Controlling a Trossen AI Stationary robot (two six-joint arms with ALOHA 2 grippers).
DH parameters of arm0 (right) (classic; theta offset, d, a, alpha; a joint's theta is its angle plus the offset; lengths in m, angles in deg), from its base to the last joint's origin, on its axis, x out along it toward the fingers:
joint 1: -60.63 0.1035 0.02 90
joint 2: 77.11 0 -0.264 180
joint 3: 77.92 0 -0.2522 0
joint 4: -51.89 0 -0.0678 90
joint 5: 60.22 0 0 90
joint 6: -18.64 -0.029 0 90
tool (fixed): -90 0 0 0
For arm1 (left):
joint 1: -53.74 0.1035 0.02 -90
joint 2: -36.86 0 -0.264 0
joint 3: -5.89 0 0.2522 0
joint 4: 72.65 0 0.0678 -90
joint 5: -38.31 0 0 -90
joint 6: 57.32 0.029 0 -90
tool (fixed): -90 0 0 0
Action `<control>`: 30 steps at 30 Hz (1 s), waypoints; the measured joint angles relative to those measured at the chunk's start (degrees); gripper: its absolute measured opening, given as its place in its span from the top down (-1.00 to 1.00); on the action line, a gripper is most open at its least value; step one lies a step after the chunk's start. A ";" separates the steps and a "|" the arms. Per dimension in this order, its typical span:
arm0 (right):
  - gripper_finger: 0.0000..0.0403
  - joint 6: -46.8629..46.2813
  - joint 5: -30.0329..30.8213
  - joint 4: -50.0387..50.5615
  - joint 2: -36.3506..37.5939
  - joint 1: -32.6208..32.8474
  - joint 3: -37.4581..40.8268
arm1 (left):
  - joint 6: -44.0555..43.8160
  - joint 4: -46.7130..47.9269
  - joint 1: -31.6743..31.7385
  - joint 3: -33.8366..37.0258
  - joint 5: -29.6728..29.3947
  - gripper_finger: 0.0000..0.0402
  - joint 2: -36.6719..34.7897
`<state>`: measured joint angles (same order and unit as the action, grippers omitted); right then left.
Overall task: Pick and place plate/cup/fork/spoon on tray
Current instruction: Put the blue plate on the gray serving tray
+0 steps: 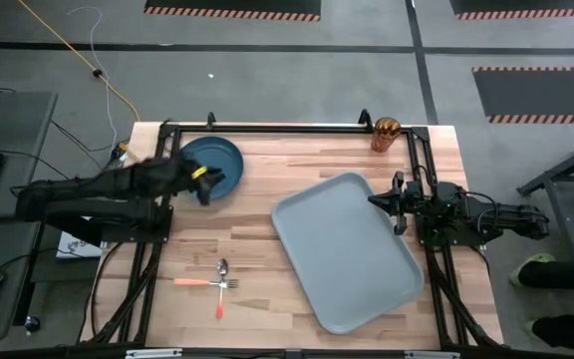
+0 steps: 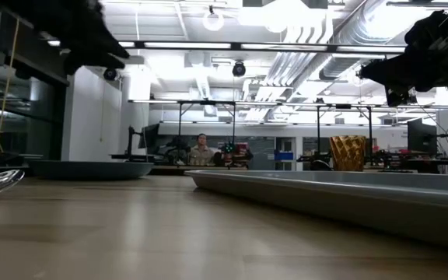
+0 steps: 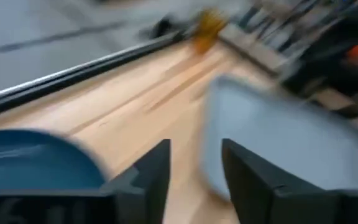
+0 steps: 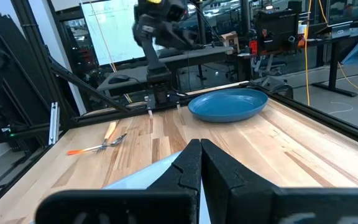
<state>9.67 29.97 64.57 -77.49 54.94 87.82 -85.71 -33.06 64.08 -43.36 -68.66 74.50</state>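
The dark blue plate point(image 1: 213, 162) rests flat on the table at the far left; it also shows in the low view point(image 2: 92, 169) and the left wrist view point(image 3: 30, 165). My left gripper point(image 1: 203, 185) is open and hovers over the plate's near right rim; its fingers point(image 3: 194, 168) hold nothing. The grey-blue tray point(image 1: 345, 249) lies at the table's right. My right gripper point(image 1: 379, 201) is shut point(image 4: 199, 163) and raised by the tray's right edge. The amber cup point(image 1: 386, 133) stands at the far right. The fork point(image 1: 203, 283) and spoon point(image 1: 222, 284) lie crossed near the front edge.
A black frame point(image 1: 297, 129) runs along the table's far edge and sides. Bare wood lies between the plate and the tray point(image 1: 252, 214). A person point(image 2: 201, 149) sits far behind the table in the room.
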 joint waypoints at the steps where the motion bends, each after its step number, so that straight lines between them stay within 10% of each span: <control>1: 1.00 -0.01 0.00 0.00 0.00 0.02 0.00 | -0.07 4.68 1.66 -2.92 0.07 0.23 3.48; 12: 1.00 0.02 0.00 0.02 0.00 0.02 0.02 | -1.06 17.97 11.35 -9.55 16.99 -0.11 31.87; 30: 1.00 0.01 0.00 0.02 0.01 0.01 0.02 | -2.21 17.23 11.29 -9.57 8.96 -0.11 48.66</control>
<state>9.68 29.97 64.59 -77.48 54.95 87.84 -87.92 -15.82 75.37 -52.93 -59.71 123.16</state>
